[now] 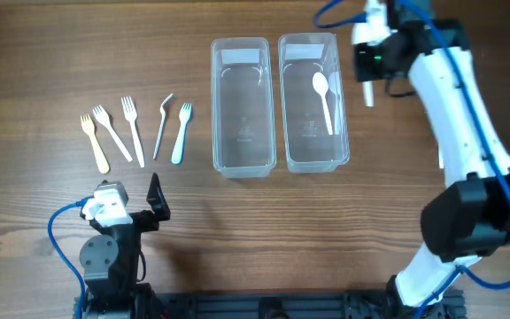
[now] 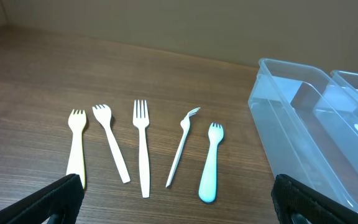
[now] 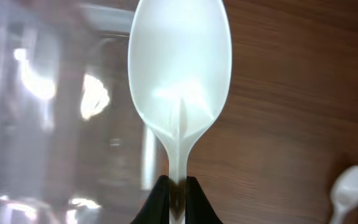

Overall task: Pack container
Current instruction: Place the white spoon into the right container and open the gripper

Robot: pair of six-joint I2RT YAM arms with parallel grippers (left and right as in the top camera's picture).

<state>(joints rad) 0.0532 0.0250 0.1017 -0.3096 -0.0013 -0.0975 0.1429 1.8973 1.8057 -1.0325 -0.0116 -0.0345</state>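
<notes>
Two clear plastic containers stand side by side: the left one [image 1: 217, 106] [image 2: 303, 134] holds nothing, and the right one [image 1: 343, 106] holds a white spoon [image 1: 325, 99]. My right gripper [image 1: 370, 75] [image 3: 178, 194] is shut on the handle of another white spoon [image 3: 180, 74] [image 1: 368, 92], just right of the right container's far end. Several forks lie in a row on the left: a yellow fork [image 1: 96, 143] [image 2: 75, 149], two white forks [image 1: 112, 133] [image 1: 133, 130], a white fork on its side [image 1: 161, 126] and a light blue fork [image 1: 180, 133] [image 2: 210, 171]. My left gripper [image 1: 153, 199] [image 2: 179, 208] is open and empty, in front of the forks.
The table is brown wood. In the right wrist view a small white spoon [image 3: 350, 190] lies on the table at the lower right, with a yellowish item at the frame edge. My right arm [image 1: 454, 115] reaches across the right side of the table.
</notes>
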